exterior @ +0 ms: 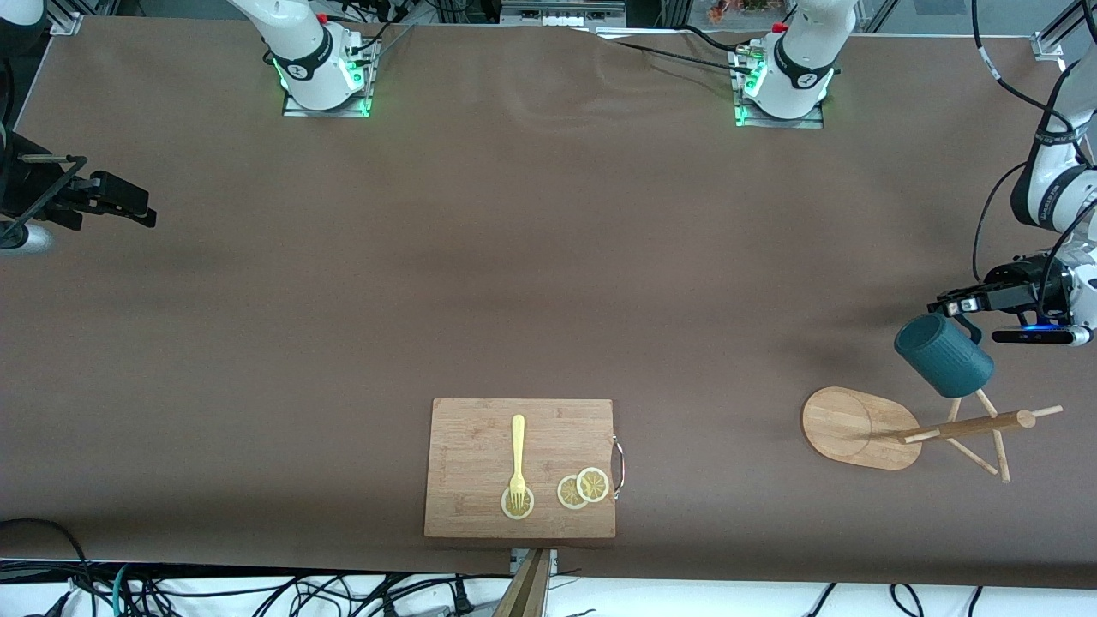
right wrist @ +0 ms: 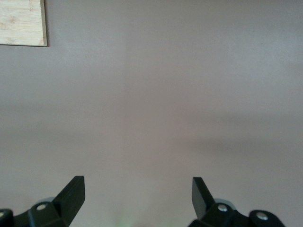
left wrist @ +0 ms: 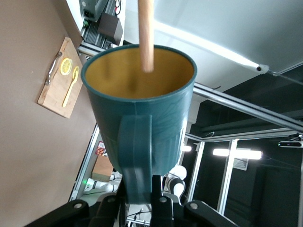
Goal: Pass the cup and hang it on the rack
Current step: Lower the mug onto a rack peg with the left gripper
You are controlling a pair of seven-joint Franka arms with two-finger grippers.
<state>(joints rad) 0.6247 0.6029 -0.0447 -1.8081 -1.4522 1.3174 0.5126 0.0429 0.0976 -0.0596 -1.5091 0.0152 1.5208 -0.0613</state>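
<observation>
The dark teal cup (exterior: 943, 354) hangs in my left gripper (exterior: 964, 308), which is shut on its handle, just above the pegs of the wooden rack (exterior: 860, 426) at the left arm's end of the table. In the left wrist view the fingers (left wrist: 160, 198) pinch the handle of the cup (left wrist: 142, 113). A wooden dowel of the rack (left wrist: 147, 33) reaches to the cup's yellowish-tan mouth. My right gripper (exterior: 128, 201) waits open and empty at the right arm's end, over bare table in its wrist view (right wrist: 137, 189).
A rectangular wooden cutting board (exterior: 520, 468) lies near the table's front-camera edge, with a yellow fork (exterior: 518, 463) and lemon slices (exterior: 583, 488) on it. It also shows in the left wrist view (left wrist: 59, 78), and its corner in the right wrist view (right wrist: 22, 22).
</observation>
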